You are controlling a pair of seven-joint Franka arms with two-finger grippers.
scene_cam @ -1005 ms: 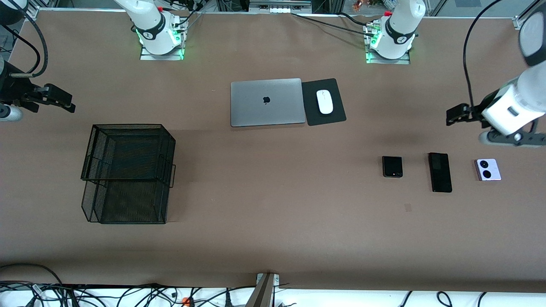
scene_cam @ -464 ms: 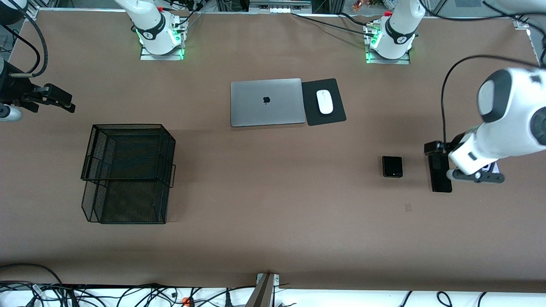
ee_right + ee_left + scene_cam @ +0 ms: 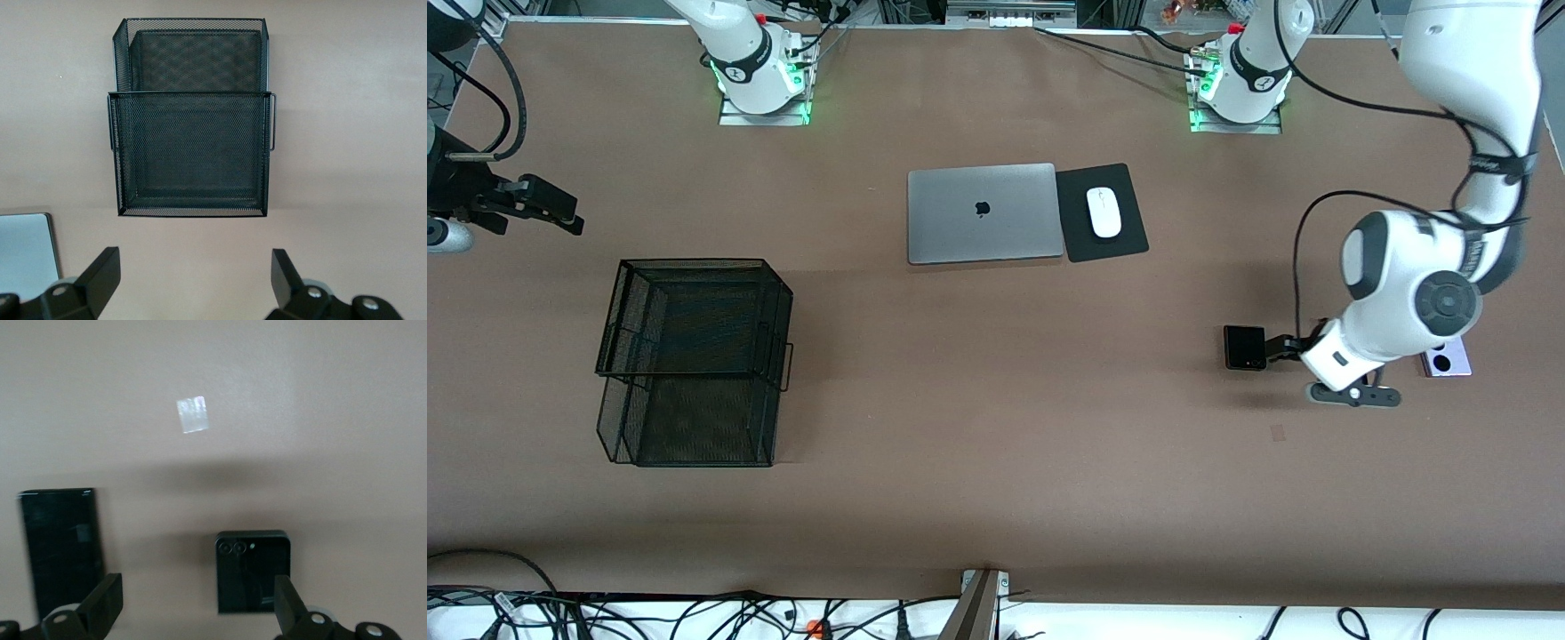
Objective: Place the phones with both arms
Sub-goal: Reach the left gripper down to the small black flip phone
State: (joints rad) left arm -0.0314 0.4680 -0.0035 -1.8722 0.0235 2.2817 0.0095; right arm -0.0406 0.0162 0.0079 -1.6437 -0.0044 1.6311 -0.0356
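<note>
Three phones lie in a row toward the left arm's end of the table. The small square black phone point(image 3: 1245, 347) point(image 3: 253, 570) is the one closest to the table's middle. The long slim black phone point(image 3: 60, 550) is hidden under the left arm in the front view. Most of the lavender-white phone point(image 3: 1449, 361) shows. My left gripper point(image 3: 1279, 348) point(image 3: 197, 610) hangs open over the bare table between the small black phone and the long one, holding nothing. My right gripper point(image 3: 569, 213) point(image 3: 193, 280) waits open and empty at the right arm's end.
A black two-tier mesh basket point(image 3: 694, 356) point(image 3: 190, 153) stands toward the right arm's end. A closed grey laptop point(image 3: 983, 213) and a white mouse point(image 3: 1104, 212) on a black pad point(image 3: 1129, 240) lie mid-table near the bases. A small tape patch point(image 3: 1278, 433) marks the table.
The left arm has swung in from the table's end, passing over the lavender phone and the long black one toward the small black phone. The right arm has not moved.
</note>
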